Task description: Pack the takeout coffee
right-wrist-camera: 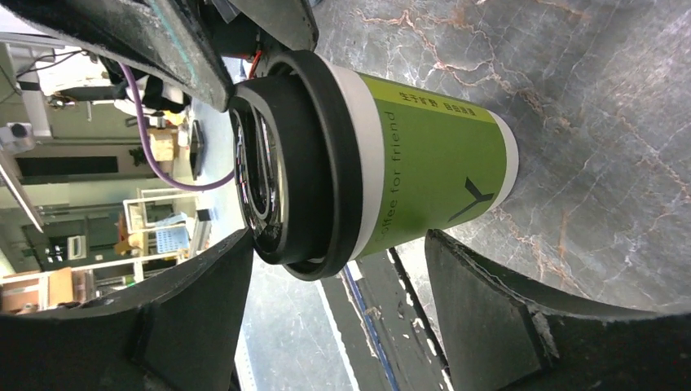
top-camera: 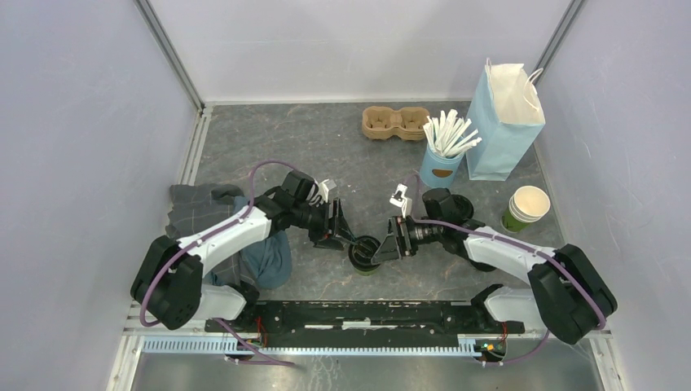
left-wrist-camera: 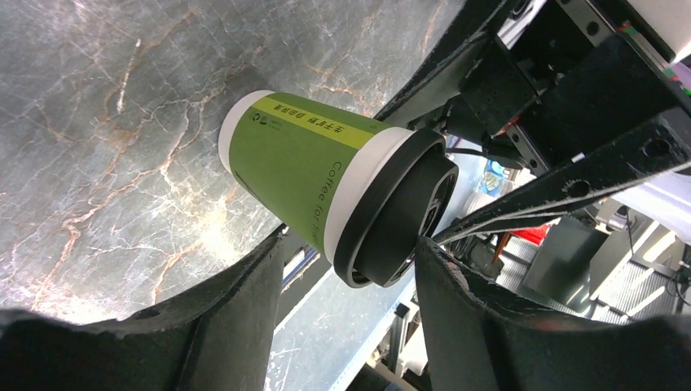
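Note:
The takeout coffee (top-camera: pixel 364 254), a green paper cup with a black lid, stands upright on the table between my two arms. It also shows in the left wrist view (left-wrist-camera: pixel 301 167) and the right wrist view (right-wrist-camera: pixel 424 167). My left gripper (top-camera: pixel 346 239) is open, its jaws spread wide beside the cup (left-wrist-camera: pixel 349 239); one fingertip (left-wrist-camera: pixel 424 244) is at the top of the lid, the other by the cup's wall. My right gripper (top-camera: pixel 385 247) is open on the other side (right-wrist-camera: pixel 337 236), one finger near the lid and one near the lower wall. Neither grips the cup.
A light-blue paper bag (top-camera: pixel 505 122) stands open at the back right. A light-blue cup of white sticks (top-camera: pixel 441 167) is beside it, a lidless green cup (top-camera: pixel 526 208) in front. A cardboard cup carrier (top-camera: pixel 395 122) lies at the back. Crumpled cloth (top-camera: pixel 195 210) lies left.

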